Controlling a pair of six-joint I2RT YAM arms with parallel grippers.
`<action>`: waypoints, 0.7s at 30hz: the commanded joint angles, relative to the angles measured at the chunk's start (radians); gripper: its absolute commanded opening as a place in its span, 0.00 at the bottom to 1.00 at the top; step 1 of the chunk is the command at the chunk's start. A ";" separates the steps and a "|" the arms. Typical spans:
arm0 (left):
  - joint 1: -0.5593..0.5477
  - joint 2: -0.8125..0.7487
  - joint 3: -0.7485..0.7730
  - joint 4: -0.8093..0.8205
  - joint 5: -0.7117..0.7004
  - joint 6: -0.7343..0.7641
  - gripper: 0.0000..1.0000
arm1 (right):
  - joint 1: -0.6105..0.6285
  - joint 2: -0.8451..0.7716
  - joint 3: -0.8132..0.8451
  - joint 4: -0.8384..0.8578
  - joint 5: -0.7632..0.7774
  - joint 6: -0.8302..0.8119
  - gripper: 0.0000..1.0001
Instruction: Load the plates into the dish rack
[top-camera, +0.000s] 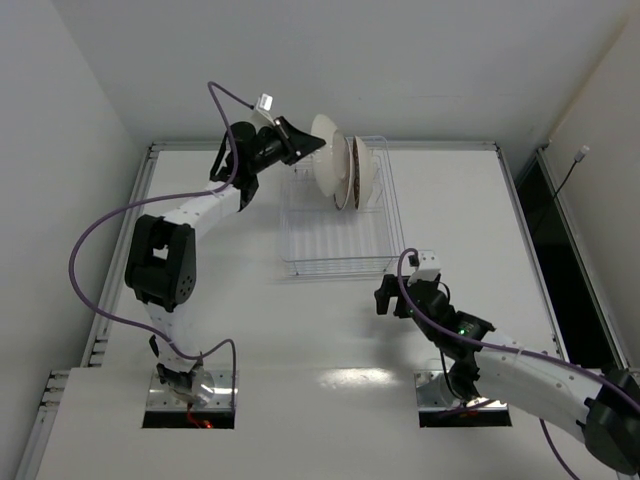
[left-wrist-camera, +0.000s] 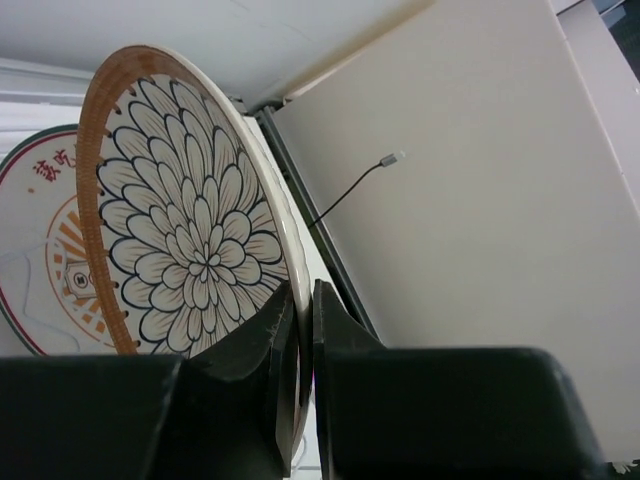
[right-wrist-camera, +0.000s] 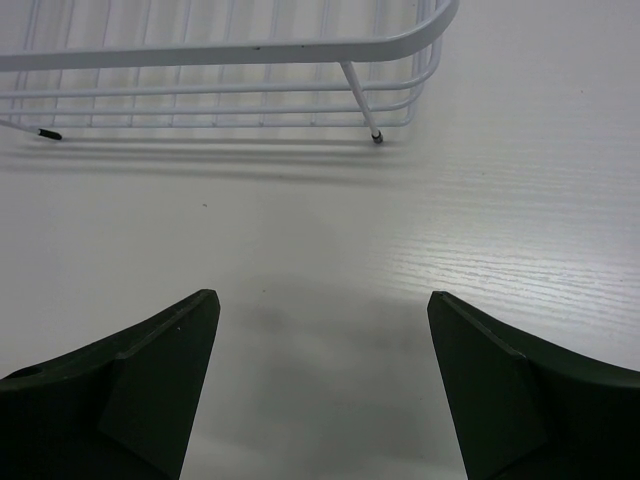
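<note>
My left gripper (top-camera: 312, 147) is shut on the rim of a petal-pattern plate (top-camera: 326, 155) and holds it upright on edge over the far end of the clear wire dish rack (top-camera: 335, 240). In the left wrist view the gripper (left-wrist-camera: 300, 292) pinches the plate's (left-wrist-camera: 185, 235) lower rim. Behind it stands a sunburst plate (left-wrist-camera: 40, 250) with a dark-edged rim. Two plates (top-camera: 356, 175) stand on edge in the rack just right of the held one. My right gripper (top-camera: 384, 297) is open and empty, low over the table (right-wrist-camera: 330, 250) near the rack's front right corner (right-wrist-camera: 400, 50).
The rack's near half (top-camera: 335, 235) holds no plates. A raised rail (top-camera: 525, 230) runs along the table's right edge, with a dark gap beyond it. A thin cable (left-wrist-camera: 350, 190) hangs on the right wall. White walls close the far and left sides.
</note>
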 joint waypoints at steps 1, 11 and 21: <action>-0.006 -0.044 0.045 0.292 0.028 -0.031 0.00 | -0.010 -0.010 0.032 0.046 -0.001 0.017 0.84; -0.015 -0.023 0.045 0.202 -0.025 0.041 0.00 | -0.019 -0.010 0.032 0.046 -0.019 0.017 0.84; -0.024 -0.058 0.025 0.073 -0.168 0.152 0.00 | -0.029 -0.001 0.032 0.046 -0.028 0.017 0.84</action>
